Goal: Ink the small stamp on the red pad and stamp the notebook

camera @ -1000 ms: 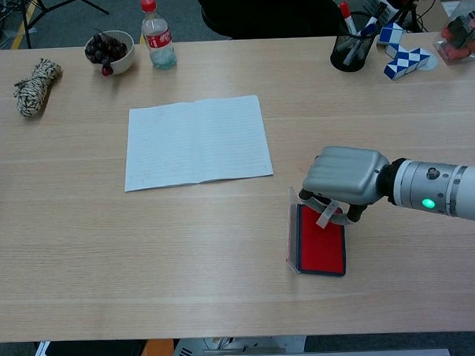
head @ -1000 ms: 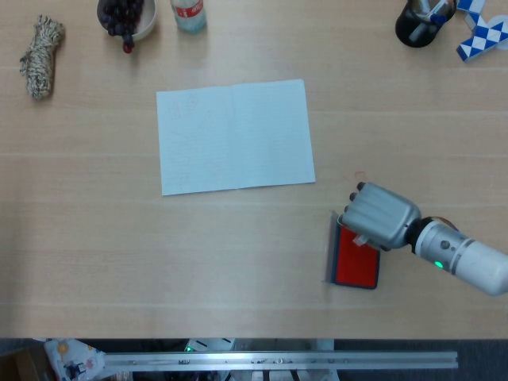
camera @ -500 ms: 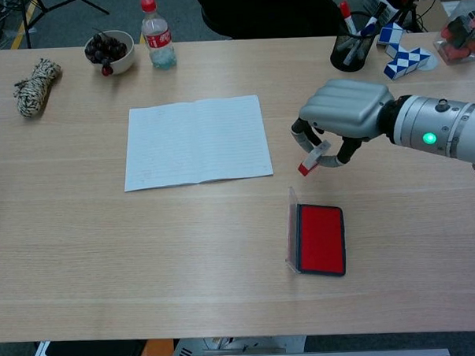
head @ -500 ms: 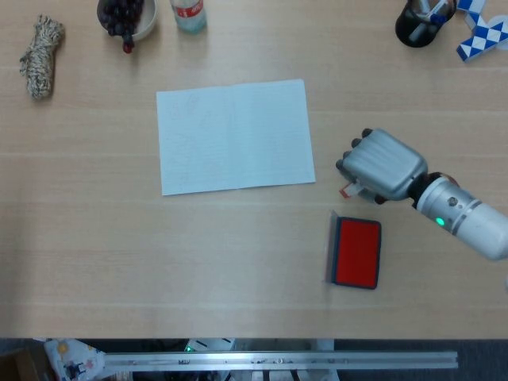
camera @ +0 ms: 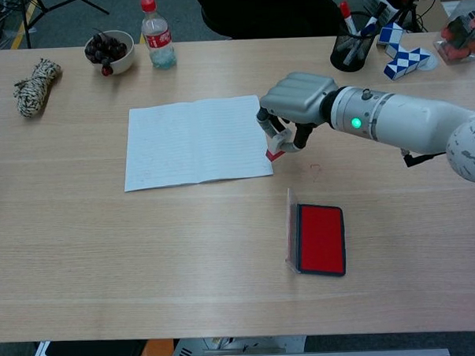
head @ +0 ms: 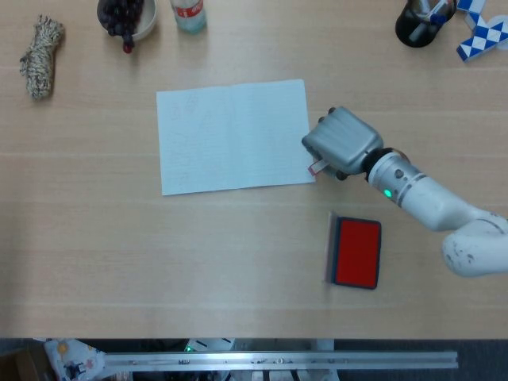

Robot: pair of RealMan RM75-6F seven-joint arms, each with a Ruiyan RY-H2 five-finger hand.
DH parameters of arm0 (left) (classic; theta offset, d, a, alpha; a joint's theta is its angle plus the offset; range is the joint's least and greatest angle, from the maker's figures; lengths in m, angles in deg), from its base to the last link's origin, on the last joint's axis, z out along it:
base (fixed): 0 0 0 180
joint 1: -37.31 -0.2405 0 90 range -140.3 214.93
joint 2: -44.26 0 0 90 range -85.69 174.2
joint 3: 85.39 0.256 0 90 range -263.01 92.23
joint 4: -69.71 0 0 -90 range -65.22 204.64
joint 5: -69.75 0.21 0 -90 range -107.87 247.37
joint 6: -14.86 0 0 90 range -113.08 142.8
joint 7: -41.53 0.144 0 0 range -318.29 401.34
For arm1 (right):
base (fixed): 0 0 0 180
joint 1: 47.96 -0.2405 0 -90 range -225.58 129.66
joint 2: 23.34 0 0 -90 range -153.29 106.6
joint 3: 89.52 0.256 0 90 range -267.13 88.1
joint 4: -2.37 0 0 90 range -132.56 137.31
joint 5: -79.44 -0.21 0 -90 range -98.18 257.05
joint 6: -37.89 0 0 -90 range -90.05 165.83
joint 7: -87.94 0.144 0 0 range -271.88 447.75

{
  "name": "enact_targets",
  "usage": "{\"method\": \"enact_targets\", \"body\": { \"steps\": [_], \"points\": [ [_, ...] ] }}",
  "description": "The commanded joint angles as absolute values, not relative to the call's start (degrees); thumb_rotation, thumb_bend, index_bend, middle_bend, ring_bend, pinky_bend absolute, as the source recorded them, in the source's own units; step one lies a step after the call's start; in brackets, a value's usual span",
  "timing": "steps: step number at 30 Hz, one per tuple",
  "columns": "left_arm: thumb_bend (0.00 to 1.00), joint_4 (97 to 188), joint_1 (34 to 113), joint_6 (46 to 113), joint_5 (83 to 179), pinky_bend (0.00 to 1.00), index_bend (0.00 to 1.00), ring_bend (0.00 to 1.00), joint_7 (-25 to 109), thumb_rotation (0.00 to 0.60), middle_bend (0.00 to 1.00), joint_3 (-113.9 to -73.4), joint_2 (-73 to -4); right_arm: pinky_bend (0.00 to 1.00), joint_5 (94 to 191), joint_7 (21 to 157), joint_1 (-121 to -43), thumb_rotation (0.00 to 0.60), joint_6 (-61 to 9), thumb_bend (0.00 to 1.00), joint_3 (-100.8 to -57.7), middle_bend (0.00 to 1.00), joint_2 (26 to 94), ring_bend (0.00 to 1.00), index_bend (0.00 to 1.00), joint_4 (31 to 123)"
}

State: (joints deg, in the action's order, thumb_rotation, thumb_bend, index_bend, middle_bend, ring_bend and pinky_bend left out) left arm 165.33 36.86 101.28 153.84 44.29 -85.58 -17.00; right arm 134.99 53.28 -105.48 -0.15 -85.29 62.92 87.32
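My right hand [head: 341, 142] [camera: 295, 102] hovers at the right edge of the open notebook [head: 234, 136] [camera: 195, 141]. It pinches the small stamp [head: 317, 167] [camera: 274, 151], whose red end points down near the page's lower right corner. The red ink pad [head: 356, 252] [camera: 320, 239] lies open on the table below and to the right of the hand, its clear lid standing up along its left side. My left hand is in neither view.
At the back left are a rope bundle [head: 40, 56] [camera: 33, 87], a bowl of dark fruit [head: 125, 17] [camera: 110, 50] and a bottle [head: 189, 14] [camera: 156, 33]. A pen cup [head: 419, 22] [camera: 352, 50] and a blue-white twist toy [head: 480, 32] [camera: 404, 56] sit at the back right.
My right hand has lifted off the ink pad with the stamp and travelled up and left to the notebook's right edge.
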Motion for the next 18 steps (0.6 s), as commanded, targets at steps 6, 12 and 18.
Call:
{"method": "enact_targets", "body": {
  "steps": [6,12,18],
  "points": [
    [0.19,165.21,36.99,100.74,153.42,0.17,0.14,0.21,44.28,0.600,0.12,-85.62,-16.95,0.40,129.96,50.28,-110.07,0.600,1.66,0.32,-85.67,0.59,68.90,0.46,0.76,81.22],
    [0.19,165.00,37.04,100.36,152.91,0.17,0.14,0.21,44.32,0.600,0.12,-85.69,-16.99,0.40,127.33,49.14,-112.43,0.600,2.58,0.32,-86.55,0.59,71.77,0.46,0.76,77.73],
    [0.19,164.72,37.15,99.96,152.38,0.17,0.14,0.21,44.23,0.600,0.12,-85.85,-17.04,0.40,125.64,49.38,-113.73,0.600,3.05,0.32,-87.11,0.59,73.90,0.46,0.76,74.86]
  ]
}}
